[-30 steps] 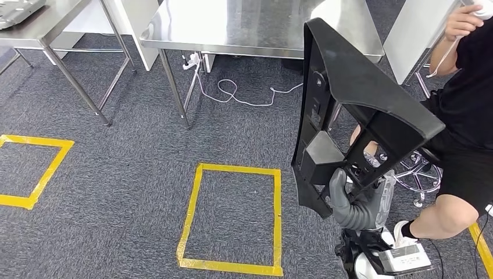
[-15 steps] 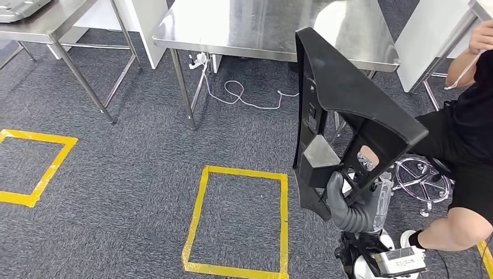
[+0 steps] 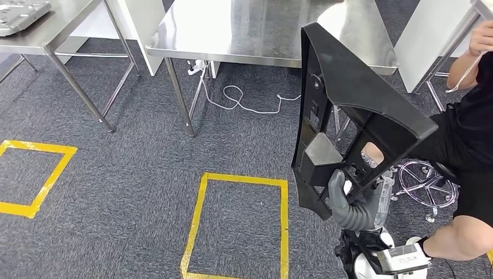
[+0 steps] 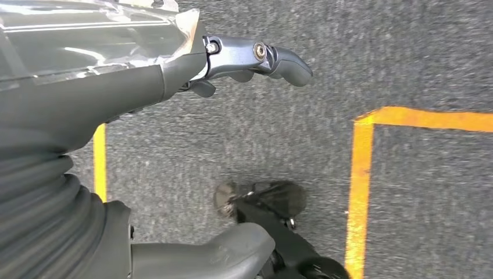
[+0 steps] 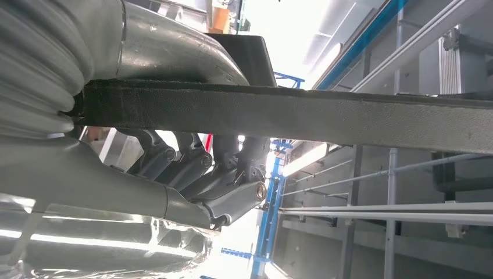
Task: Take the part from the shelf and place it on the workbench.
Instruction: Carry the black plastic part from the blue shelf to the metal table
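The steel surface (image 3: 256, 29) stands far across the carpet. The black part (image 3: 349, 110) stands upright at right, off the floor, gripped at its near end by the right hand (image 3: 349, 203). The left hand (image 4: 244, 58) hangs over carpet, fingers open and extended, holding nothing.

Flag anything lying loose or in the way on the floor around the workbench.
A loose white cable snakes in loops across the grey carpet beneath the steel workbench, near its leg, where feet could catch it. The large black plastic part is gripped by the right hand; nothing else stands out.
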`<state>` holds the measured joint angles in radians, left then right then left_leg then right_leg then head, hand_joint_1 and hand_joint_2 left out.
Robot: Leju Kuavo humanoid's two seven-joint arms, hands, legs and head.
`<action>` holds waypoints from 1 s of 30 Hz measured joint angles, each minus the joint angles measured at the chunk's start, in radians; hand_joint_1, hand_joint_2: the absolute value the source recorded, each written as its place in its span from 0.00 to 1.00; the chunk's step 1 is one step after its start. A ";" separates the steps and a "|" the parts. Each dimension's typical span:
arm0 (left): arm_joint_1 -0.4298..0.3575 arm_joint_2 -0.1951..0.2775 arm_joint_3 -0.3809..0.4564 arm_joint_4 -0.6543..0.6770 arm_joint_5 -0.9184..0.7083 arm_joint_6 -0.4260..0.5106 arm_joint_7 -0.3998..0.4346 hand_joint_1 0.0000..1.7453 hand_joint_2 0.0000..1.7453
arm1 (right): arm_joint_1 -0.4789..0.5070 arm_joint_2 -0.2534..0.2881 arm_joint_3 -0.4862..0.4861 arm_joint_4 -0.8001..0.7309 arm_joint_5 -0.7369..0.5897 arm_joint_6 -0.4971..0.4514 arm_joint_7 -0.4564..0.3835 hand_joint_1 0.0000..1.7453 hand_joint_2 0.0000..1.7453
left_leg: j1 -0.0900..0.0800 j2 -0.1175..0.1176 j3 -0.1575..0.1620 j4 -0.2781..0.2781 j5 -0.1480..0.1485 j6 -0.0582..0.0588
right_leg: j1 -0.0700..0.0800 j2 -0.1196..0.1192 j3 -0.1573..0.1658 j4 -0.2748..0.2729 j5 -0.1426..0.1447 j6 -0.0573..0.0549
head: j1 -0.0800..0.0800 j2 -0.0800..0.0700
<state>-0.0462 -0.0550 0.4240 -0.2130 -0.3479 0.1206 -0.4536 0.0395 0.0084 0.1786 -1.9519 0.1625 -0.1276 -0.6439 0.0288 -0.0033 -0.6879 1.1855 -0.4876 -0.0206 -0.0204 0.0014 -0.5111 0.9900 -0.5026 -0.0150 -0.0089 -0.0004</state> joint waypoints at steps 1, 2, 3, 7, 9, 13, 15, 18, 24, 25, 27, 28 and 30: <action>-0.001 0.000 0.001 0.000 0.000 0.000 0.000 0.00 1.00 | 0.000 0.000 0.000 0.000 0.000 0.000 0.000 1.00 1.00 | 0.001 0.002 0.027 -0.066 0.035 0.001 | 0.001 0.001 0.009 0.000 -0.009 0.006 | 0.000 0.000; -0.002 0.000 0.001 0.000 0.000 0.000 0.000 0.00 1.00 | -0.001 0.000 0.000 0.000 0.000 0.000 0.000 1.00 1.00 | -0.001 0.003 0.053 -0.120 0.054 0.005 | 0.003 0.001 0.015 0.000 -0.018 0.013 | 0.000 0.000; -0.003 0.000 0.001 0.000 0.000 0.000 0.000 0.00 1.00 | -0.002 0.000 0.000 0.000 0.000 0.000 0.000 1.00 1.00 | -0.005 0.003 0.069 -0.153 0.057 0.011 | 0.005 0.000 0.018 -0.002 -0.025 0.020 | 0.000 0.000; -0.003 0.000 0.001 0.000 0.000 -0.001 0.000 0.00 1.00 | -0.004 0.000 0.000 0.001 0.000 0.000 0.000 1.00 1.00 | -0.013 -0.001 0.096 -0.183 0.040 0.046 | 0.010 -0.001 0.035 0.018 -0.031 0.048 | -0.001 0.000; -0.003 -0.001 0.001 0.000 0.000 -0.001 0.000 0.00 1.00 | -0.006 -0.001 0.000 0.001 0.000 0.000 0.000 1.00 1.00 | -0.012 -0.002 0.115 -0.190 0.035 0.060 | 0.007 0.000 -0.010 0.097 -0.055 0.048 | 0.001 0.000; -0.002 -0.002 0.002 0.000 0.000 -0.001 0.000 0.00 1.00 | -0.002 -0.002 0.000 0.003 0.000 0.000 0.000 1.00 1.00 | -0.013 -0.005 0.135 -0.191 0.012 0.065 | 0.004 0.000 -0.166 0.283 -0.110 0.053 | 0.004 0.000; -0.001 -0.004 0.002 0.000 0.000 0.000 0.000 0.00 1.00 | -0.001 -0.002 0.000 0.004 0.000 0.000 0.000 1.00 1.00 | -0.012 -0.007 0.154 -0.191 -0.004 0.061 | 0.001 -0.001 -0.166 0.218 -0.071 0.069 | 0.004 0.000; -0.001 -0.004 0.002 0.000 0.000 0.000 0.000 0.00 1.00 | 0.000 -0.003 0.000 0.004 0.000 0.000 0.000 1.00 1.00 | -0.012 -0.008 0.167 -0.191 -0.013 0.057 | -0.002 -0.001 -0.149 0.151 -0.032 0.080 | 0.005 0.000; -0.006 -0.006 0.002 0.001 0.000 -0.001 0.000 0.00 1.00 | 0.004 -0.001 -0.002 0.006 0.000 0.000 0.000 1.00 1.00 | -0.012 -0.002 0.170 -0.128 -0.054 0.020 | -0.001 -0.009 -0.087 0.035 0.042 0.021 | 0.004 0.000; -0.007 -0.007 0.002 0.000 0.000 -0.001 0.000 0.00 1.00 | 0.004 -0.001 -0.003 0.006 0.000 0.000 0.000 1.00 1.00 | -0.009 0.000 0.141 -0.075 -0.062 0.014 | -0.001 -0.007 -0.076 0.033 0.038 0.007 | 0.002 0.000; -0.005 -0.008 0.003 0.000 0.000 -0.002 0.000 0.00 1.00 | 0.003 0.000 -0.004 0.006 0.000 0.000 0.000 1.00 1.00 | -0.009 0.000 0.054 0.050 -0.100 0.009 | 0.003 -0.005 -0.061 0.033 0.024 -0.006 | 0.002 0.000; -0.003 -0.008 0.003 0.000 0.000 -0.003 0.000 0.00 1.00 | 0.003 0.000 -0.004 0.006 0.001 0.001 0.000 1.00 1.00 | -0.009 0.000 0.012 0.096 -0.123 0.007 | 0.005 -0.003 -0.053 0.033 0.016 -0.009 | 0.002 0.000; -0.002 -0.008 0.004 0.000 0.000 -0.003 0.000 0.00 1.00 | 0.003 0.000 -0.004 0.006 0.001 0.001 0.000 1.00 1.00 | -0.011 0.000 -0.032 0.101 -0.126 0.013 | 0.011 0.001 -0.030 0.033 -0.003 -0.010 | 0.002 0.000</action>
<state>-0.0477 -0.0630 0.4280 -0.2125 -0.3483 0.1179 -0.4540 0.0427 0.0080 0.1744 -1.9458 0.1637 -0.1265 -0.6443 0.0180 -0.0031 -0.7202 1.2868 -0.6140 -0.0078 -0.0099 0.0028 -0.5415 1.0228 -0.5054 -0.0254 -0.0069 -0.0004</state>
